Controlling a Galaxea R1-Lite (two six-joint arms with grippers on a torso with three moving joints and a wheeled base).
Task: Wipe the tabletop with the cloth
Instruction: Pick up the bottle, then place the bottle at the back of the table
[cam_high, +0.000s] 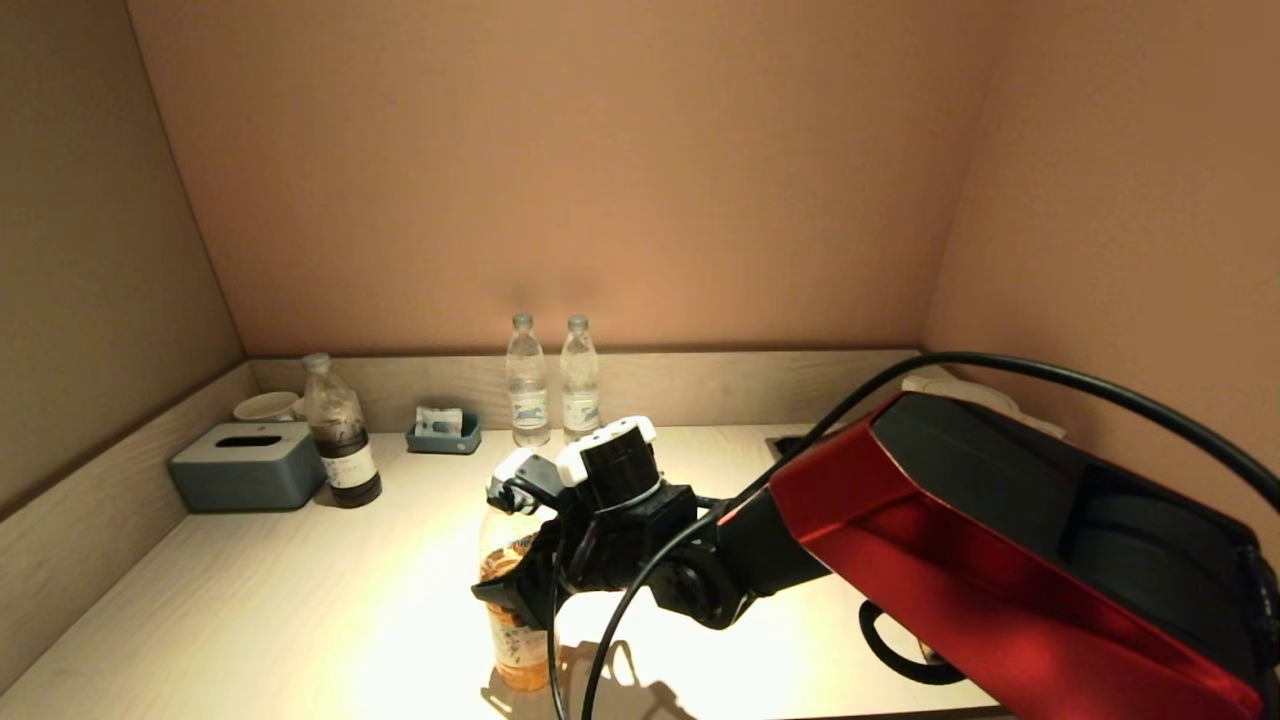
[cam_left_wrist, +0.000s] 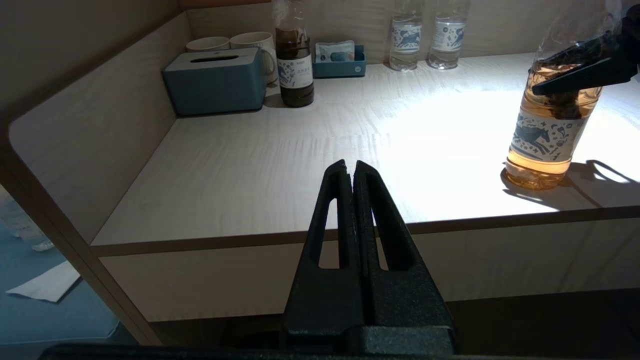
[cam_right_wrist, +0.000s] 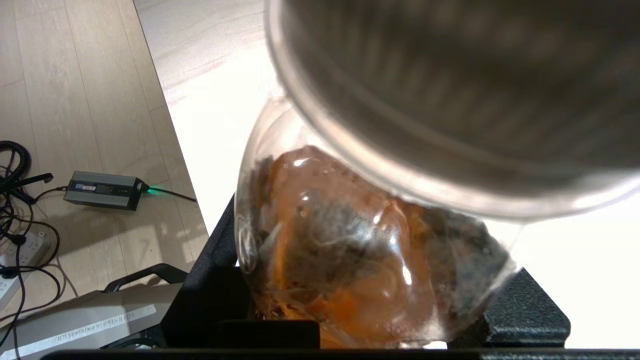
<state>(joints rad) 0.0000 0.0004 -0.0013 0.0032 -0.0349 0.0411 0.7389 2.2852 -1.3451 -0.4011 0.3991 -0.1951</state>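
Note:
No cloth shows in any view. The pale wooden tabletop (cam_high: 300, 600) also shows in the left wrist view (cam_left_wrist: 250, 165). My right gripper (cam_high: 510, 590) is shut on a clear bottle of amber liquid (cam_high: 515, 650) that stands upright near the table's front edge. In the right wrist view the gripper (cam_right_wrist: 370, 280) has a finger on each side of the bottle (cam_right_wrist: 350, 240). The bottle also shows in the left wrist view (cam_left_wrist: 547, 135). My left gripper (cam_left_wrist: 350, 167) is shut and empty, in front of and above the table's front edge, out of the head view.
At the back left stand a grey tissue box (cam_high: 248, 465), a cup (cam_high: 265, 405) and a dark bottle (cam_high: 340, 440). A small blue tray (cam_high: 443, 432) and two water bottles (cam_high: 527, 385) stand at the back. Walls close in three sides. A white sheet (cam_left_wrist: 47, 285) lies on a blue seat.

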